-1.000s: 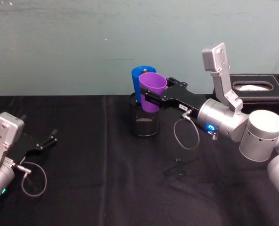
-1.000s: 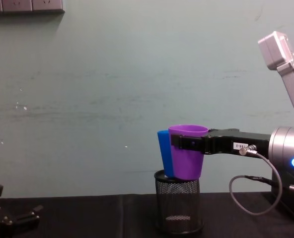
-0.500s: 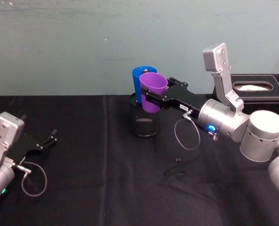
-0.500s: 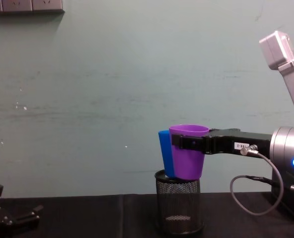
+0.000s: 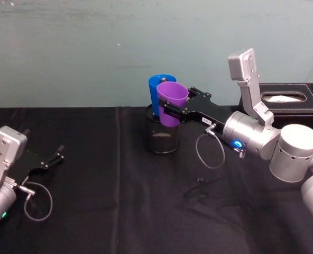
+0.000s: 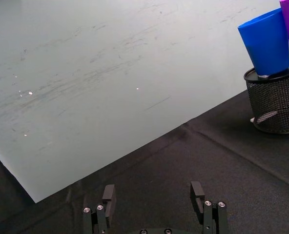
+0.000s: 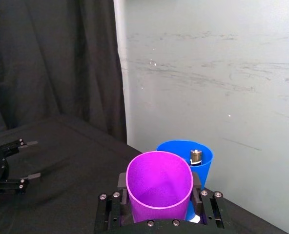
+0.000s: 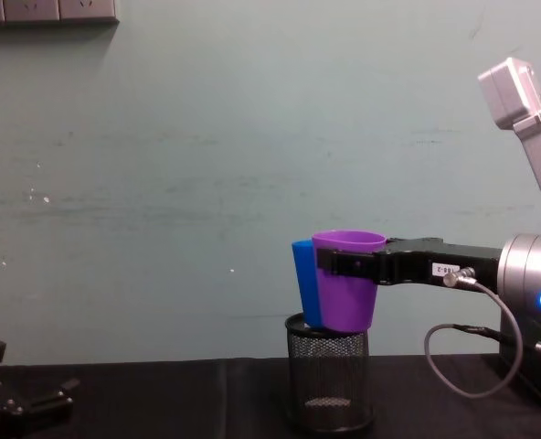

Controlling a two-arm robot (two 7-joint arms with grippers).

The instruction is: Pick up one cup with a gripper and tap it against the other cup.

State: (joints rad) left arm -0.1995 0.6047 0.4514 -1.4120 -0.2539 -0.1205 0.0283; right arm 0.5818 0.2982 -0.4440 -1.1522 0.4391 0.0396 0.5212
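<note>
Right hand [image 5: 173, 107] grips purple cup [image 5: 172, 94] just beside blue cup [image 5: 155, 93].

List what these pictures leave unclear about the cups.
Contact between purple cup and blue cup: chest view, purple overlaps the seam.
Blue cup's base: head view, on top of the mesh holder, behind purple.
Small item inside blue cup: right wrist view, too small to identify.
Purple cup's base: right wrist view, hidden behind the right tool.

The small white label [image 8: 445, 269] on the right tool [image 8: 336, 264] cannot be read.
</note>
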